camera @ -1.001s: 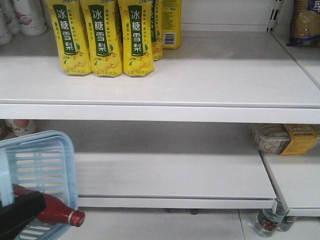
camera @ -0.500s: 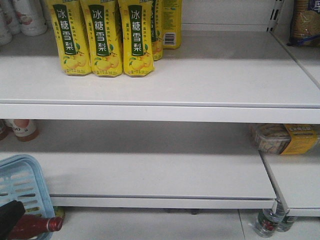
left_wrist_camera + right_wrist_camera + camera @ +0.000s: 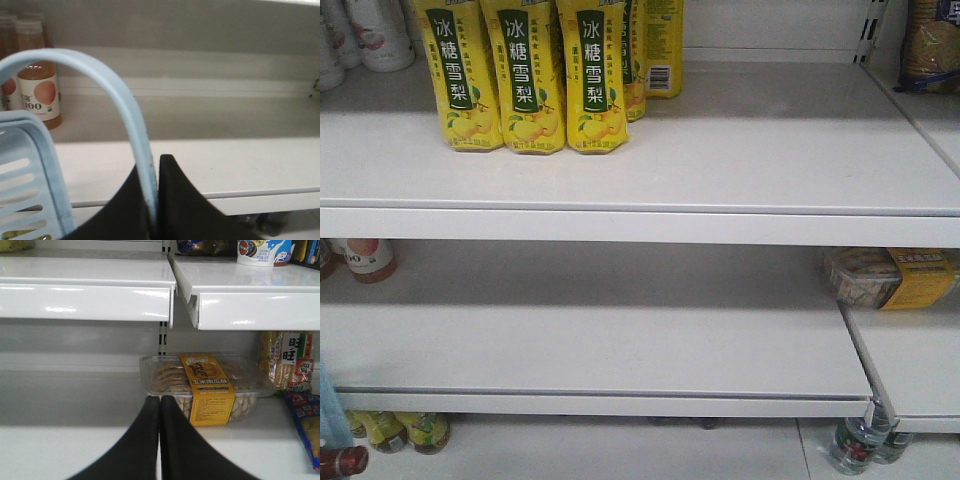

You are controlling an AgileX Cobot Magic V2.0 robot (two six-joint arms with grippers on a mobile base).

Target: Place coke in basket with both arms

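coke (image 3: 342, 461) slid left to frame edge; dark-red neck showing | basket (image 3: 30, 165) light-blue, slotted

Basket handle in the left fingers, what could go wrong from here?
1. The left fingers pinch only the thin handle, so the basket might swing or slip.
2. In the front view the coke lies at the frame's edge with its neck poking out; a tilt could roll it out.
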